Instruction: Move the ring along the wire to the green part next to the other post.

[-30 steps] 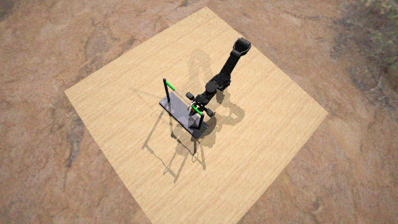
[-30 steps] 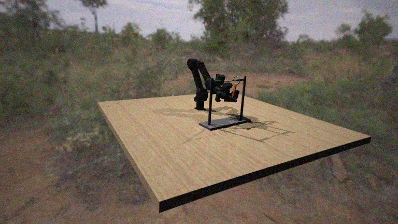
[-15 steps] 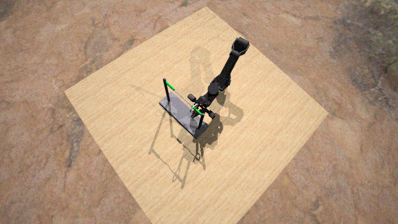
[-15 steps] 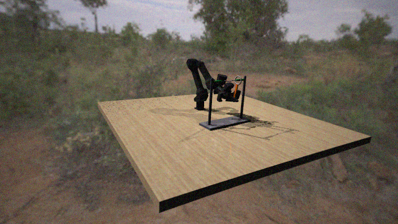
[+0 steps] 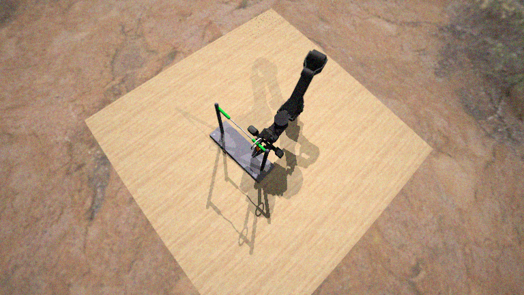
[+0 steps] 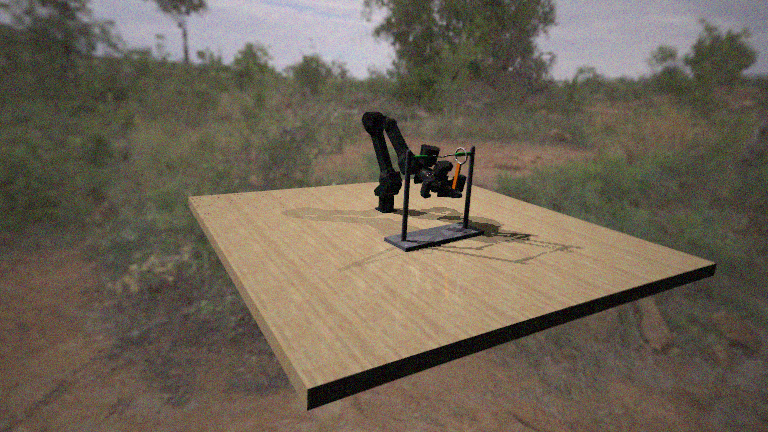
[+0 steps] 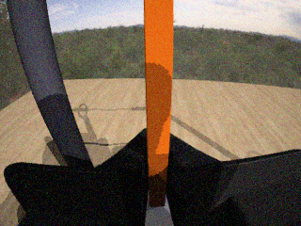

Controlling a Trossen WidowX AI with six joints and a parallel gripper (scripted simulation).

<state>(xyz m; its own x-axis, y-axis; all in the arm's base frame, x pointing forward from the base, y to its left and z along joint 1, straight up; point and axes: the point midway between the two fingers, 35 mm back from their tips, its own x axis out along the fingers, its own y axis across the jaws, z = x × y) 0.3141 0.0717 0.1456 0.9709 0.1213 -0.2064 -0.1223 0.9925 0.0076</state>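
Observation:
The ring [image 5: 256, 146] [image 6: 460, 155] is around the green part of the wire [image 5: 260, 146] next to one post [image 5: 264, 159] [image 6: 469, 189]. That post shows as a thick grey bar in the wrist view [image 7: 38, 71]. The orange handle [image 6: 455, 176] [image 7: 158, 94] hangs straight down from the ring. My gripper [image 5: 258, 149] [image 6: 453, 182] [image 7: 153, 134] is shut on the lower end of the handle. The thin grey wire [image 5: 239, 126] runs to the other green part [image 5: 224, 113] [image 6: 420, 155] at the other post [image 5: 218, 117] [image 6: 405, 195]. In the wrist view the ring is out of sight above.
The two posts stand on a dark grey base plate [image 5: 237, 149] [image 6: 430, 235] in the middle of a wooden board [image 5: 347, 141] [image 6: 396, 302]. The arm's base [image 6: 387, 192] stands behind the wire frame. Dirt and scrub lie around the board.

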